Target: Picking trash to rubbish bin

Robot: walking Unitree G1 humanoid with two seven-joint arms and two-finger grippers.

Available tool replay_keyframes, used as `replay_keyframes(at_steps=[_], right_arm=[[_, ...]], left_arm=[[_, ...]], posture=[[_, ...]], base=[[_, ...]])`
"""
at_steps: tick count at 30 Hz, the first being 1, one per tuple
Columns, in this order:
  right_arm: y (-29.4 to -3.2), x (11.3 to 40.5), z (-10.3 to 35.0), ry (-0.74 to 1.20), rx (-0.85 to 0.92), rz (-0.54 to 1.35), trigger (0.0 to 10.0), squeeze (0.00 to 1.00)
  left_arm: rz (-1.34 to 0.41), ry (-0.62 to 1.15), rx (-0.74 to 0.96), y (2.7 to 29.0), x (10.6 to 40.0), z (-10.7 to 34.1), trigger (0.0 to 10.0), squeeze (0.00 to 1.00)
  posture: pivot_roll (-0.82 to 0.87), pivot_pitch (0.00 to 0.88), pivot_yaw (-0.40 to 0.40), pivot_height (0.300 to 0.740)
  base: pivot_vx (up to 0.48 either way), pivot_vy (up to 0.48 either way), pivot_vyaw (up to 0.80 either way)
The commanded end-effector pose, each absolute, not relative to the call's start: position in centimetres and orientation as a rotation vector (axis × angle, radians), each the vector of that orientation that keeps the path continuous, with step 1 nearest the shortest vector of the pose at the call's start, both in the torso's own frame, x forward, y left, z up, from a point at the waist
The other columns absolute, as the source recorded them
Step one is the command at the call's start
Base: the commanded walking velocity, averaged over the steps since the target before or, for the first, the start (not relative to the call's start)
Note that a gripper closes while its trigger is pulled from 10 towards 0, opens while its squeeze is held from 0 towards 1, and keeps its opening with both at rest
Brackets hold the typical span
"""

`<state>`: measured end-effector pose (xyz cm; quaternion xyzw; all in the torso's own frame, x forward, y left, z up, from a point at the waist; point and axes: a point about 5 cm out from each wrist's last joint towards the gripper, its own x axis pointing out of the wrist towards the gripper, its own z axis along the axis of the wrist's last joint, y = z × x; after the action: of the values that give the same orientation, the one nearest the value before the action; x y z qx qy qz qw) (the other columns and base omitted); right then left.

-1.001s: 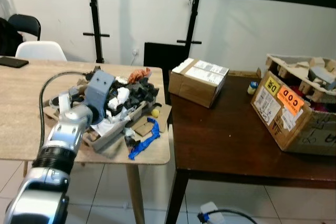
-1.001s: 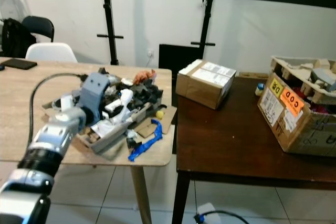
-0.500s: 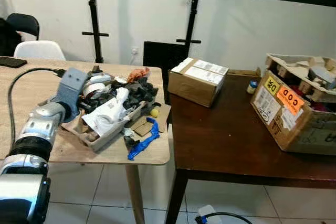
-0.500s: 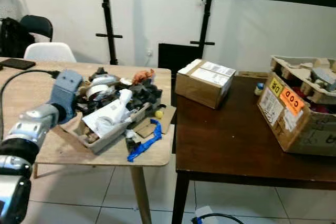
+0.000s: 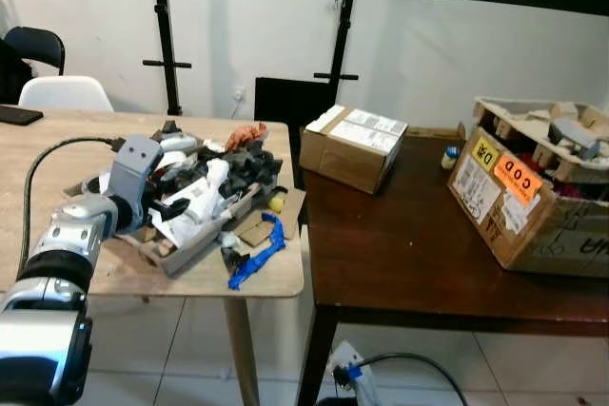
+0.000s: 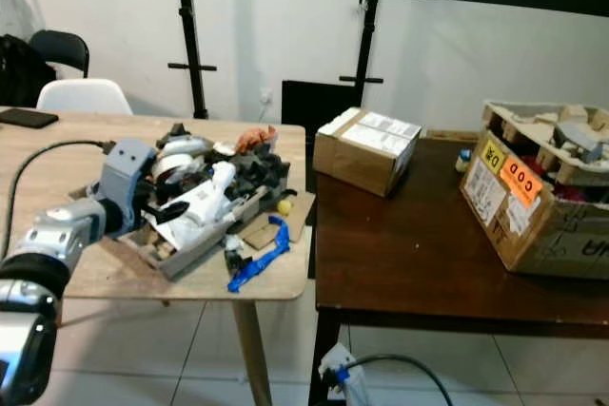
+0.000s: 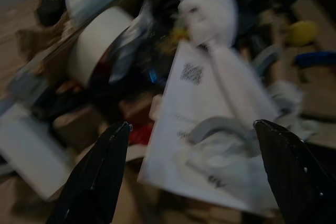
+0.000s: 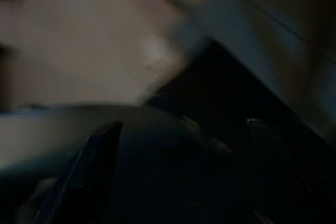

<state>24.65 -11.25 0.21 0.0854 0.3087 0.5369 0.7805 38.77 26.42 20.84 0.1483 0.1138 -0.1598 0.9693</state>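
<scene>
Left hand (image 7: 189,171): I see its two black fingers spread wide, holding nothing, poised just above the trash pile (image 5: 205,192) at that pile's left edge.

Directly before the fingers: a crumpled white printed paper (image 7: 210,145); beside it a roll of white tape (image 7: 97,43); a small yellow ball (image 7: 303,31) further off.

Trash pile: heaped on the right end of the light wooden table (image 5: 57,154), with flattened cardboard (image 5: 252,227) and a blue strip (image 5: 252,252) at the near corner.

Right hand (image 8: 178,145): I can make out two dark fingers apart, picture dim and blurred.

Dark brown table (image 5: 409,244), touching the light one: a sealed cardboard box (image 5: 352,147) and an open carton with orange labels (image 5: 533,197).

Far left: a white chair (image 5: 65,92) and a black phone (image 5: 19,114).
</scene>
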Motion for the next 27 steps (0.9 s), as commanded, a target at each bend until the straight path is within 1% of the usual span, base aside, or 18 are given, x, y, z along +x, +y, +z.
replay_keyframes(at_steps=[1,5,8,10,13,14,15,17,20,27], right_arm=[[-9.9,25.9,3.5,0.558,0.262,1.301,10.0,0.00],[-8.1,28.2,9.6,0.348,0.355,1.428,10.0,0.00],[-7.5,29.8,11.7,0.250,0.328,1.408,10.0,0.00],[-7.4,31.0,12.7,0.182,0.291,1.345,10.0,0.00],[-7.2,33.5,14.7,0.088,0.286,1.154,10.0,0.00],[-7.2,33.5,14.7,0.088,0.286,1.154,10.0,0.00],[-7.3,34.2,15.2,0.074,0.285,1.097,10.0,0.00],[-7.3,34.8,15.8,0.074,0.267,1.042,10.0,0.00],[-7.2,35.5,16.3,0.093,0.175,0.979,10.0,0.00],[-7.5,37.2,16.7,0.071,0.068,0.835,10.0,0.00]], left_arm=[[-0.299,0.225,0.327,26.7,38.9,21.4,10.0,0.00],[-0.293,0.225,0.330,26.5,39.1,21.3,10.0,0.00],[-0.287,0.231,0.336,26.5,39.1,21.3,10.0,0.00],[-0.285,0.227,0.330,26.5,39.1,21.3,10.0,0.00],[-0.280,0.224,0.308,26.4,39.2,21.2,10.0,0.00],[-0.280,0.224,0.308,26.4,39.2,21.2,10.0,0.00],[-0.279,0.228,0.310,26.4,39.2,21.1,10.0,0.00],[-0.281,0.239,0.319,26.3,39.2,20.9,10.0,0.00],[-0.286,0.244,0.321,26.1,39.2,20.7,10.0,0.00],[-0.319,0.228,0.330,25.6,39.3,20.9,10.0,0.00]], posture=[[0.09,0.000,-0.038,0.740],[0.10,0.000,-0.043,0.740],[0.10,0.000,-0.044,0.740],[0.10,0.000,-0.046,0.740],[0.10,0.000,-0.047,0.740],[0.10,0.000,-0.047,0.740],[0.10,0.000,-0.047,0.740],[0.10,0.000,-0.046,0.740],[0.10,0.000,-0.047,0.740],[0.10,0.007,-0.043,0.740]], base=[[0.000,0.000,0.00],[0.000,0.000,0.00],[0.000,0.000,0.00],[0.000,0.000,0.00],[0.000,0.000,0.00],[0.000,0.000,0.00],[0.000,0.000,0.00],[0.000,0.000,0.00],[0.000,0.000,0.00],[0.000,0.000,0.00]])
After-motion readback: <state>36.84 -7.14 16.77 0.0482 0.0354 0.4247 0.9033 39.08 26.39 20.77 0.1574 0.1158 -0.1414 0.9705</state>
